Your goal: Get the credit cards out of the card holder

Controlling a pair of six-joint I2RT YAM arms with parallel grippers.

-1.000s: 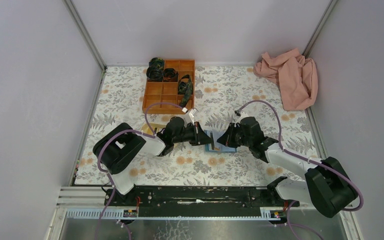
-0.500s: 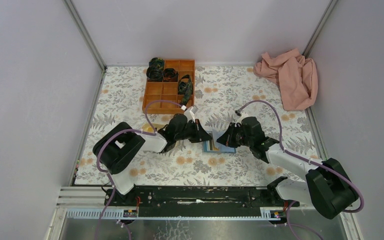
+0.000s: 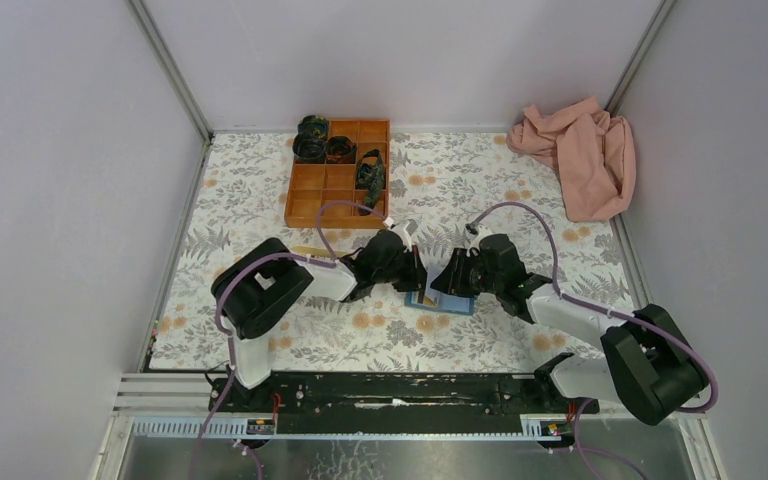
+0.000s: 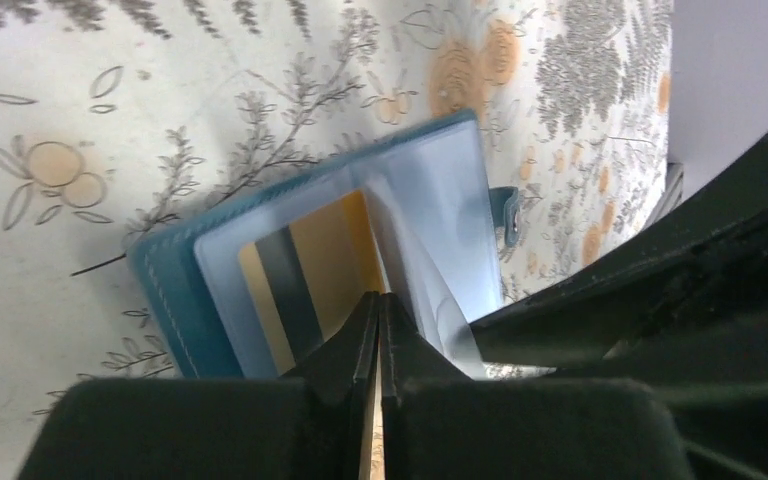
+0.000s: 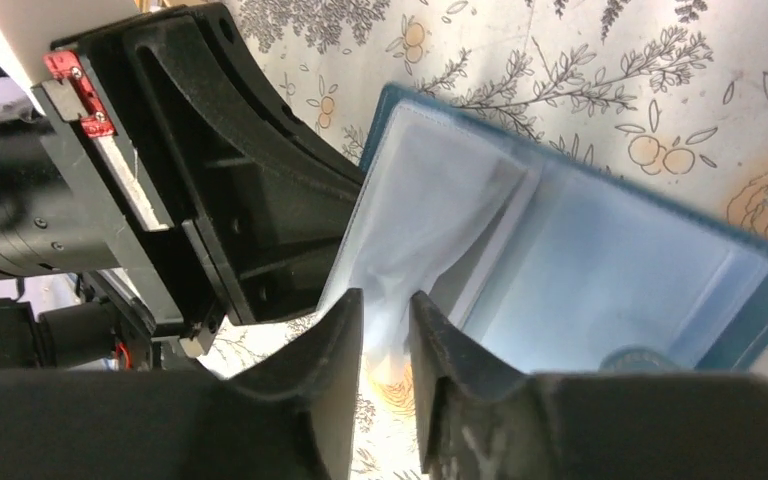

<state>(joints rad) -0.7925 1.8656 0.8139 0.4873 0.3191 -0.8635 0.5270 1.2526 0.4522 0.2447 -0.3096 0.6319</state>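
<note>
The light-blue card holder (image 3: 440, 299) (image 4: 175, 290) (image 5: 610, 260) lies open on the flowered table between both arms, its clear sleeves showing. A gold credit card (image 4: 325, 250) with a dark stripe sits in one sleeve. My left gripper (image 3: 410, 273) (image 4: 379, 300) is shut, and its tips press on the near end of that card. My right gripper (image 3: 447, 281) (image 5: 385, 300) faces it from the other side. It is slightly open, and a lifted clear sleeve page (image 5: 430, 225) runs loosely between its fingers.
An orange compartment tray (image 3: 338, 172) holding dark rolled items (image 3: 312, 138) stands behind the left arm. A pink cloth (image 3: 580, 155) is heaped in the back right corner. A thin tan flat piece (image 3: 305, 249) lies on the table by the left arm. Walls close in both sides.
My left gripper has slid right onto the holder's edge. The right jaws, shut before, have parted a little around the sleeve page. The holder has shifted slightly toward me.
</note>
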